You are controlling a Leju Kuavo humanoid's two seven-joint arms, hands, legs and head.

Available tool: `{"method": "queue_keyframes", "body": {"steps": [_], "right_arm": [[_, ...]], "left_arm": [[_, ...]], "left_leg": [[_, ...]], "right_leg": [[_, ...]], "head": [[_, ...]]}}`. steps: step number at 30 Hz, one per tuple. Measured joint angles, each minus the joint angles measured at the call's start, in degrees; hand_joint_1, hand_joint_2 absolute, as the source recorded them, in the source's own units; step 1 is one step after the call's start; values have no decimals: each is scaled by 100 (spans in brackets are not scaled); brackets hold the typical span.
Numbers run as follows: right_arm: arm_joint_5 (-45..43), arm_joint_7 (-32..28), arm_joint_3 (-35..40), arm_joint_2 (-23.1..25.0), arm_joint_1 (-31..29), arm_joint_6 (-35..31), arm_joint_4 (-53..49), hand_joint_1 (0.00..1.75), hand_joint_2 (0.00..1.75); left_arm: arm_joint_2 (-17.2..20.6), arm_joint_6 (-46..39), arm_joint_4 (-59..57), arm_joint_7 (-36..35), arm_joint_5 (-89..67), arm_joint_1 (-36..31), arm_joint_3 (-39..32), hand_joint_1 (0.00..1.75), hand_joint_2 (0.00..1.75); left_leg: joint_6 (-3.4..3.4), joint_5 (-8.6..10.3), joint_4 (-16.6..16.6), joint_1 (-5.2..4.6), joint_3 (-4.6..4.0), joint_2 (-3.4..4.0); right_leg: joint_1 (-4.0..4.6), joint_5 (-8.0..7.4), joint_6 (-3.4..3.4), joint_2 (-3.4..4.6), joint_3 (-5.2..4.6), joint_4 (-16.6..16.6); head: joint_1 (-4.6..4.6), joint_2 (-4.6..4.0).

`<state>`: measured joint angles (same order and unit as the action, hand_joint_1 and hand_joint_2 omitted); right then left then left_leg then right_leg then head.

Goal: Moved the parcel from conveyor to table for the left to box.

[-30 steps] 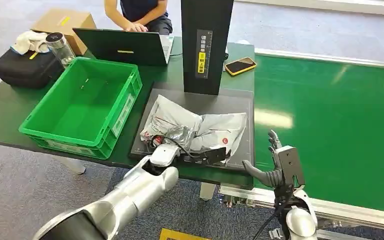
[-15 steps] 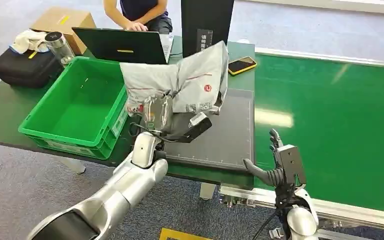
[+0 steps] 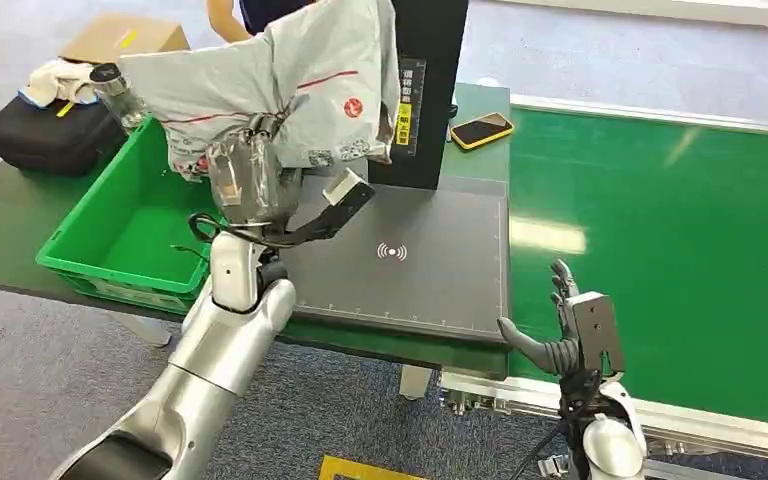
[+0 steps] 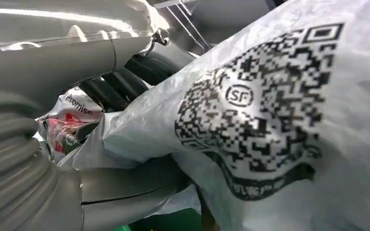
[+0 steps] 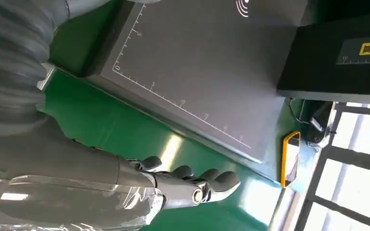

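Observation:
A grey plastic mail parcel (image 3: 280, 85) with red marks and a printed code (image 4: 260, 110) hangs crumpled in the air, gripped by my left hand (image 3: 250, 180). It is held above the right wall of the green crate (image 3: 100, 250) and the left edge of the dark scan pad (image 3: 410, 265). My right hand (image 3: 560, 335) stands low at the near edge of the green conveyor (image 3: 680, 250), fingers apart and holding nothing; the right wrist view shows its fingers (image 5: 192, 180) over the belt.
A tall black scanner post (image 3: 422, 100) rises behind the pad, with a phone (image 3: 480, 130) in a yellow case beside it. A black bag (image 3: 45, 135), a jar and a cardboard box (image 3: 125, 38) lie behind the crate. A person sits at the far table edge.
My left hand has lifted the parcel off the scan pad and carried it up and left, to above the crate's right wall. The right hand has barely moved.

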<state>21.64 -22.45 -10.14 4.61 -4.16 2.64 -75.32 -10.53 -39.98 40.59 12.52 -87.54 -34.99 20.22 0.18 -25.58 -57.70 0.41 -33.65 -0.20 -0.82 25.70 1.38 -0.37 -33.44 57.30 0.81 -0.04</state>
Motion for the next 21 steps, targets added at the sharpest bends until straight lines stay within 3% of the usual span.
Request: {"method": "queue_keyframes", "body": {"steps": [6,13,21], "right_arm": [[0,9,-20,0,43,-2,-43,0,175],[0,42,-98,4,289,31,-326,0,175],[68,-7,-225,26,538,52,-551,0,175]], "left_arm": [[13,0,118,-69,-98,32,-37,175,175],[201,85,-243,-724,164,-247,-390,175,175],[433,1769,-995,-2263,83,-578,-1141,175,175]], "left_leg": [[0,0,-1,0,-1,0],[-1,0,1,2,-2,0],[-2,1,0,5,-5,2]], "right_leg": [[0,0,0,0,-1,0],[4,0,-1,1,-6,0],[4,0,-1,3,-7,1]], "head": [[0,0],[-2,0],[2,0]]}}
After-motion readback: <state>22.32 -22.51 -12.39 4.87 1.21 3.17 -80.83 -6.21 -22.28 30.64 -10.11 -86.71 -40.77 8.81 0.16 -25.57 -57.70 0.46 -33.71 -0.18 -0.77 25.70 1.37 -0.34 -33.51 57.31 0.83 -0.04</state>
